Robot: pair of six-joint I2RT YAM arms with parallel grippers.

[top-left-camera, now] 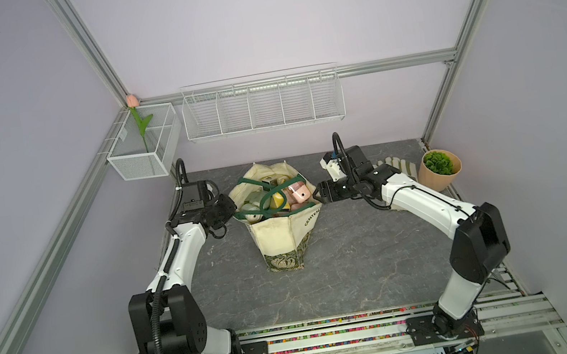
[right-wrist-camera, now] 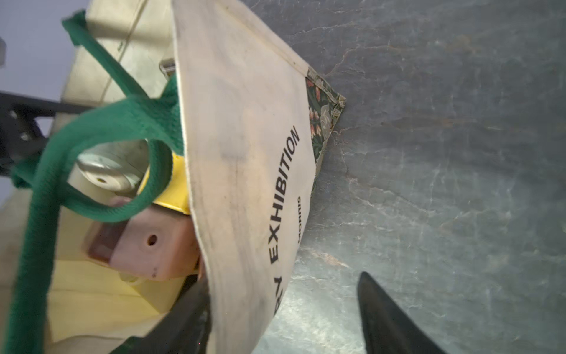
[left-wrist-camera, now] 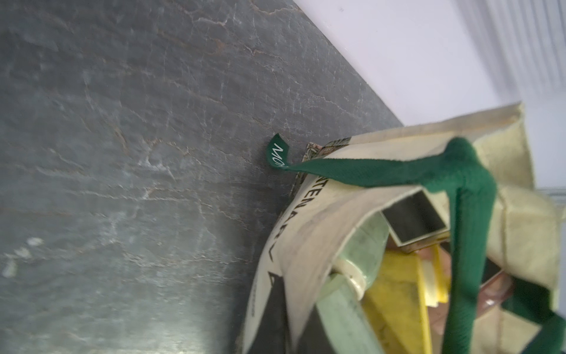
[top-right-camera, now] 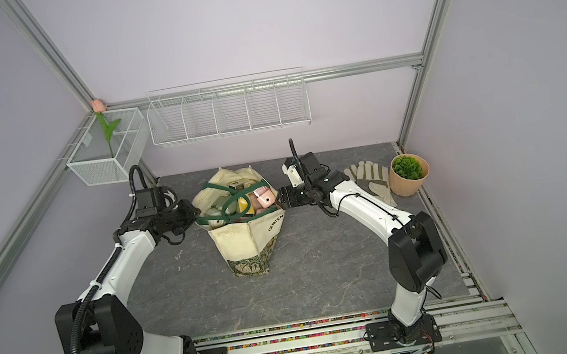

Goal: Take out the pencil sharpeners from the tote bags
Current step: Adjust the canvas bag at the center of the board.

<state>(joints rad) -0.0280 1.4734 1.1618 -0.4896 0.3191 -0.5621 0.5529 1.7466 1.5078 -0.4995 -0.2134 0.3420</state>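
The cream tote bag (top-left-camera: 282, 232) (top-right-camera: 245, 239) with green handles stands open mid-table. Inside lie several pencil sharpeners: a pink one (top-left-camera: 300, 192) (right-wrist-camera: 156, 251), a yellow one (top-left-camera: 277, 199) (left-wrist-camera: 395, 294) and a pale green one (top-left-camera: 252, 208) (left-wrist-camera: 346, 312). My left gripper (top-left-camera: 236, 211) (left-wrist-camera: 291, 321) is at the bag's left rim, shut on the canvas edge. My right gripper (top-left-camera: 318, 195) (right-wrist-camera: 284, 315) straddles the right rim, open. One finger (right-wrist-camera: 190, 318) is inside against the cloth. The other finger (right-wrist-camera: 382, 318) is outside, clear of the cloth.
Pale work gloves (top-right-camera: 368, 177) and a tan plant pot (top-left-camera: 439, 169) sit at the back right, behind my right arm. A white wire rack (top-left-camera: 262, 105) hangs on the back wall. A mesh box with a tulip (top-left-camera: 144, 145) hangs at the back left.
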